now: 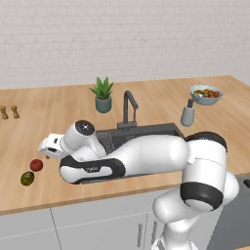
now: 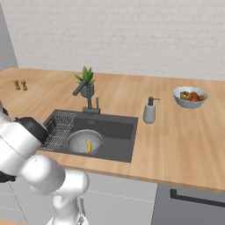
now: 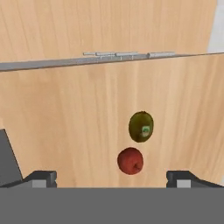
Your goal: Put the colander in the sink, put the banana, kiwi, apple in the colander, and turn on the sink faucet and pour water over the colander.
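Observation:
My gripper [image 1: 47,152] hangs open over the wooden counter left of the sink [image 1: 161,131], just above and right of the red apple [image 1: 36,165]. The olive-brown kiwi [image 1: 27,178] lies a little nearer the counter's front edge. In the hand view the apple [image 3: 130,160] sits between and slightly ahead of my wide-apart fingertips [image 3: 41,178], with the kiwi [image 3: 141,126] just beyond it. The grey colander [image 2: 78,141] rests in the sink [image 2: 118,129] and holds the yellow banana [image 2: 88,145]. The dark faucet [image 2: 88,94] stands behind the basin with no water running.
A wire rack [image 2: 59,127] fills the sink's left end. A potted plant [image 1: 102,95] stands behind the sink; a grey soap dispenser [image 1: 187,114] and a pale bowl of mixed fruit [image 1: 206,94] stand behind and right of the sink. Two small shakers [image 1: 9,112] sit far left.

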Controlling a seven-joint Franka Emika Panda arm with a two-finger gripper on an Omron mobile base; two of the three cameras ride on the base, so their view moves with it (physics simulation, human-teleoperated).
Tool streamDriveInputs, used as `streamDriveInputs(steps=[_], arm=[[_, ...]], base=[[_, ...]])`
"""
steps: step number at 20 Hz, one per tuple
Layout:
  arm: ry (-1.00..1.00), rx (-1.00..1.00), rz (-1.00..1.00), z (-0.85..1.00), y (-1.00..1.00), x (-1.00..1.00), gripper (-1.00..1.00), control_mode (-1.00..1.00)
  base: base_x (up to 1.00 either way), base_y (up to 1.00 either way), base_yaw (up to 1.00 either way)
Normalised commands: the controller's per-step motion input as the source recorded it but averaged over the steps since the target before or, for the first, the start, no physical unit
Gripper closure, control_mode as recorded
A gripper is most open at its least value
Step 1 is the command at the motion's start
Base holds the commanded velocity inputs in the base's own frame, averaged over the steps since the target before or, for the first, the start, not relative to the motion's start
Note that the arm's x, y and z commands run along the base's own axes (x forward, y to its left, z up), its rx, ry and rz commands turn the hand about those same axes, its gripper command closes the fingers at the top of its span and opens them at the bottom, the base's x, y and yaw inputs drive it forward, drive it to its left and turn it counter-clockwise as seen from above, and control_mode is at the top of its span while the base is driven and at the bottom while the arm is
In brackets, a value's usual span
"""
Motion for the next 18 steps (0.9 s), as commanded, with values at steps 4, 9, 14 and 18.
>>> streamDriveInputs(steps=[4, 9, 14, 18], arm=[[0.08, -0.03, 0.0, -0.25, 0.3, 0.16, -1.0, -1.0], [0.12, -0.03, 0.0, -0.06, 0.22, 0.17, -1.0, -1.0], [0.05, -0.1, 0.0, -0.21, 0.02, 0.04, -1.0, -1.0], [0.01, -0.14, 0.0, -0.26, 0.01, 0.14, -1.0, -1.0]], base=[[0.0, 0.0, 0.0], [0.0, 0.0, 0.0], [0.0, 0.0, 0.0], [0.0, 0.0, 0.0]])
